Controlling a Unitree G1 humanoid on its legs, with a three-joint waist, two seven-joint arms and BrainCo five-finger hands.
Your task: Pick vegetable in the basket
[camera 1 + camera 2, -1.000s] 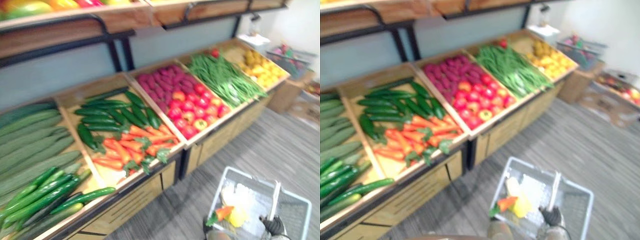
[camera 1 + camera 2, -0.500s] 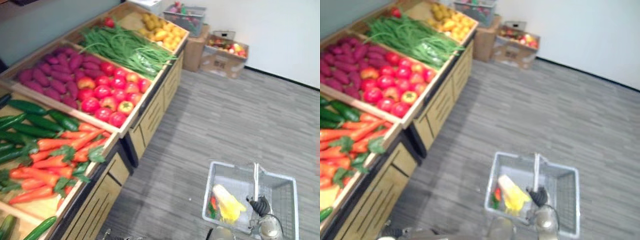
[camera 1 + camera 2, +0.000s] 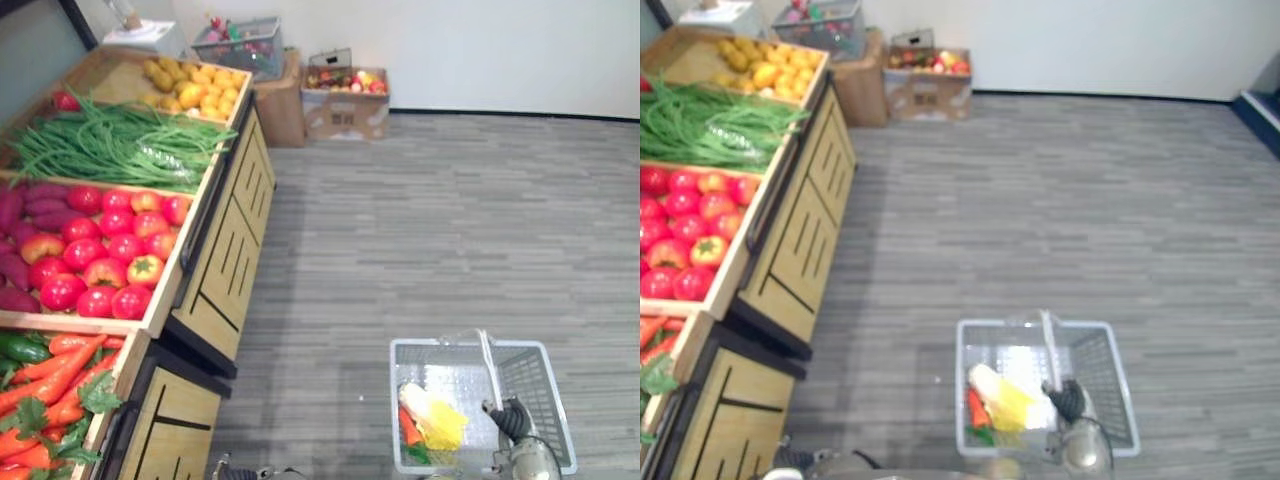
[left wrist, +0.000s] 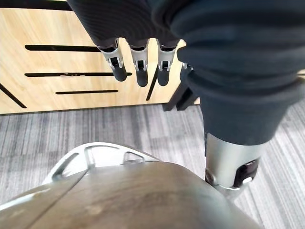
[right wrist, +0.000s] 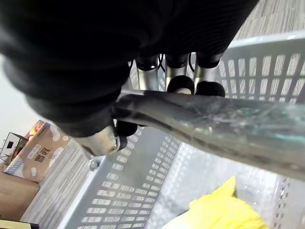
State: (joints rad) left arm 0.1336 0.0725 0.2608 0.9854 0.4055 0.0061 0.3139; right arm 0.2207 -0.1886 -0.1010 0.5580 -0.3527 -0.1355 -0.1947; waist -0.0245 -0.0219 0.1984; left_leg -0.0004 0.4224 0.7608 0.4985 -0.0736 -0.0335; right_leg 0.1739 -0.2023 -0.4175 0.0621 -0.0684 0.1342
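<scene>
Right hand [image 3: 505, 418]: curled tight round the handle [image 5: 214, 125] of the basket [image 3: 440, 343], carrying it low on the right side, over the grey floor [image 3: 420, 200].
Left hand [image 4: 141, 71]: loose and straight, holding nothing, hanging just in front of the wooden stand [image 3: 228, 262].
Already in the basket: one carrot [image 3: 409, 428] and a yellow vegetable [image 3: 438, 420], close together by the basket's left wall.
Vegetables to pick: up on the stand, all off to the left.
Nearest tray: carrots [image 3: 50, 375], at the near end of the stand.
Next tray along: tomatoes [image 3: 100, 255].
Far tray: yellow produce [image 3: 110, 145], well away from both hands.
Way from the left hand: up and to the left, over the edge of the stand.
Way from the right hand: well apart, across the open floor, on the other side of the body.
How the carrots lie: on a slant, piled over each other, green tops mixed in between.
Best way to grab one, most likely: from above, pinching across the thin middle, not along the long way.
Nearer hand: the left one, and free too, so likely the one for the pick.
Busy hand: the right one, no use for picking while carrying the basket.
After the pick, most likely: a carry from left to right, then a drop into the open top, beside the handle and not onto it.
</scene>
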